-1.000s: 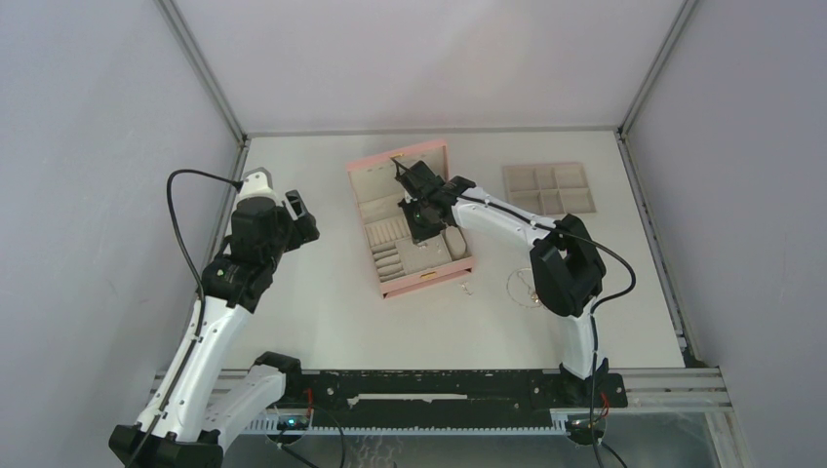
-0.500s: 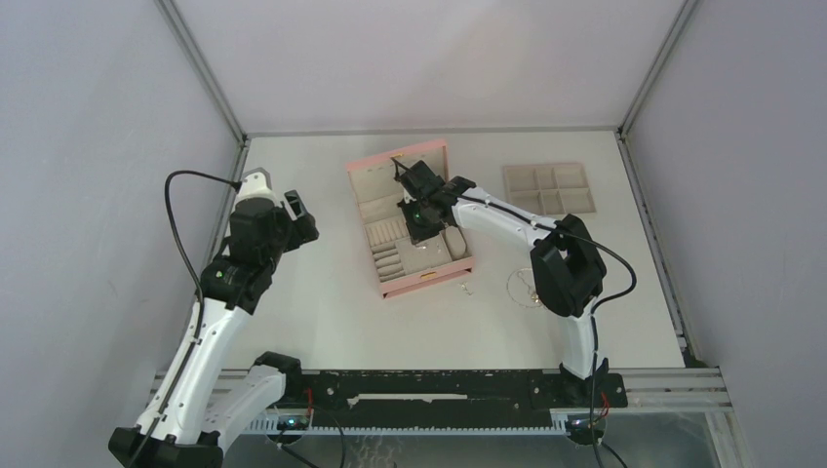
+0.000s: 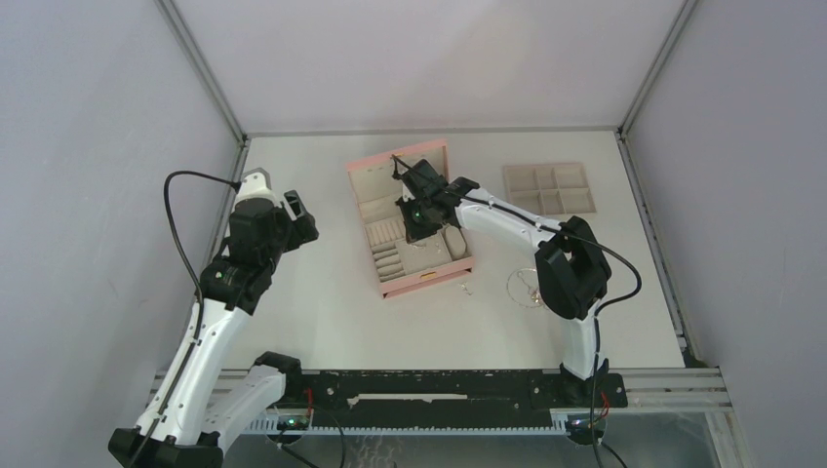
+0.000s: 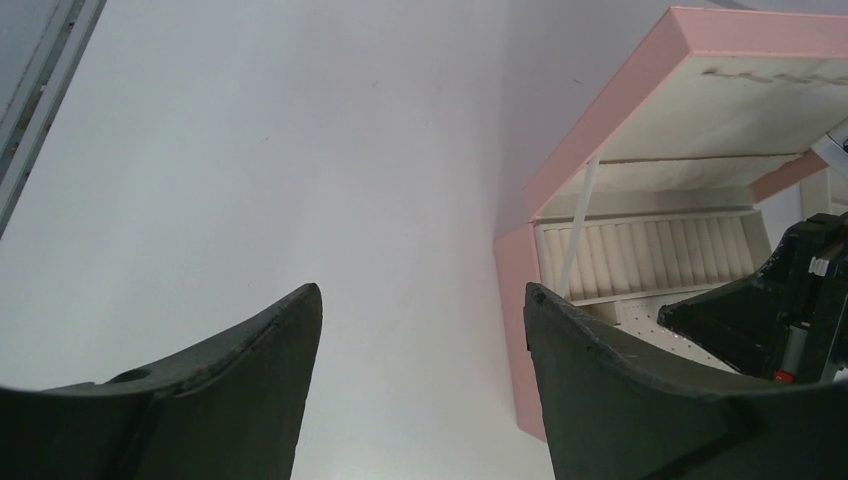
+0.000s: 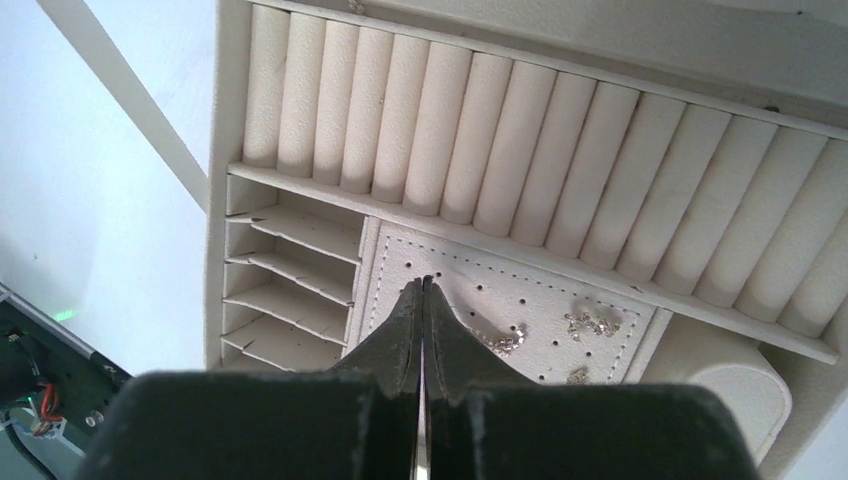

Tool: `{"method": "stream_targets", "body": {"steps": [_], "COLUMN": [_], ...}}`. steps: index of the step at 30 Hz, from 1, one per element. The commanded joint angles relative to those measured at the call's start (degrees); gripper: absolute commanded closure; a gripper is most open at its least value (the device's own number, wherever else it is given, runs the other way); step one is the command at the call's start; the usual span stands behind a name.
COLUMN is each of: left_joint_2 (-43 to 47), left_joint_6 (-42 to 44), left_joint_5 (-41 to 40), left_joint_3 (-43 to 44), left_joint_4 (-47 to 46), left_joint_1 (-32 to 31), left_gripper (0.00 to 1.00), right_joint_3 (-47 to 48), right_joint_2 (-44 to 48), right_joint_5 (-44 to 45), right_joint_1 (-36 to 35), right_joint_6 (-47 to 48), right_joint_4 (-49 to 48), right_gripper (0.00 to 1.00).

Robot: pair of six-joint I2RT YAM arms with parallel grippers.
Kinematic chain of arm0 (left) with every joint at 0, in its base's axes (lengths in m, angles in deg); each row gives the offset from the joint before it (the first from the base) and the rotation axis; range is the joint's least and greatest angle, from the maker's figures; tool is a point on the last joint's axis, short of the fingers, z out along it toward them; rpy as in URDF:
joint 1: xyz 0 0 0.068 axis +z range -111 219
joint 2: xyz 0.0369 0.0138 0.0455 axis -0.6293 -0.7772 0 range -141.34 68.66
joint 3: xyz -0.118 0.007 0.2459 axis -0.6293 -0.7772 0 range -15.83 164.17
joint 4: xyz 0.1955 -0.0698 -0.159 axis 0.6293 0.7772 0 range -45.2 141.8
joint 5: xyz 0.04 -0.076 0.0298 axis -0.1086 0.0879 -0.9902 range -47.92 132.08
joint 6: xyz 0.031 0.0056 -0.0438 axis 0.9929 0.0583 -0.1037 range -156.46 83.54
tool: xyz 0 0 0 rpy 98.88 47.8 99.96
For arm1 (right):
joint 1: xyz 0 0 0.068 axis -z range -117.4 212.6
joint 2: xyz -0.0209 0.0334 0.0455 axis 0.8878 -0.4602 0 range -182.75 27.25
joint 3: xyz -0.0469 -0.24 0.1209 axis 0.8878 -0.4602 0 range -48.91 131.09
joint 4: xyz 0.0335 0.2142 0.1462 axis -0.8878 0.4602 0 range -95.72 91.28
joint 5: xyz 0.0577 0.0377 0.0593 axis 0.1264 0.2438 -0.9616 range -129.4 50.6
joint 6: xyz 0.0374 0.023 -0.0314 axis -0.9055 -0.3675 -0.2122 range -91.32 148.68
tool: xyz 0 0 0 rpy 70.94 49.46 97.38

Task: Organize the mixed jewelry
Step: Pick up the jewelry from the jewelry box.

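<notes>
The right jaws are held shut above earrings (image 5: 590, 323) laid on the pad (image 5: 470, 290) of the box (image 4: 515, 290) (nothing visibly gripped); the left jaws are parked open.

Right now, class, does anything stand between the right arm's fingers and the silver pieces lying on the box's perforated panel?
Nothing visible does. The right arm's fingers, pressed together, point down over the perforated panel. The silver pieces lie uncovered on it, just to one side of the tips.

White table (image 3: 332, 317); pink box (image 3: 427, 280), beige tray (image 3: 549, 189), necklace (image 3: 532, 293)
</notes>
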Motion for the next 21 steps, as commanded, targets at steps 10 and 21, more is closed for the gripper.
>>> {"method": "stream_targets", "body": {"steps": [10,21], "left_joint_2": [-0.8,-1.3], "left_joint_6": [-0.3,-0.2], "left_joint_5": [0.1,0.5], "left_joint_3": [0.9,1.3], "left_joint_4": [-1.9,-1.9], "left_joint_1": [0.4,0.4], "left_gripper": [0.22,0.22], "right_joint_3": [-10.2,-16.8], "right_joint_2": [11.2,17.7], "right_joint_5": [-10.5,-22.9], "right_joint_1": [5.1,9.4], "right_joint_6": [-1.6,-2.2], "right_joint_4": [-12.2,-18.3], "right_gripper": [1.0,1.0]}}
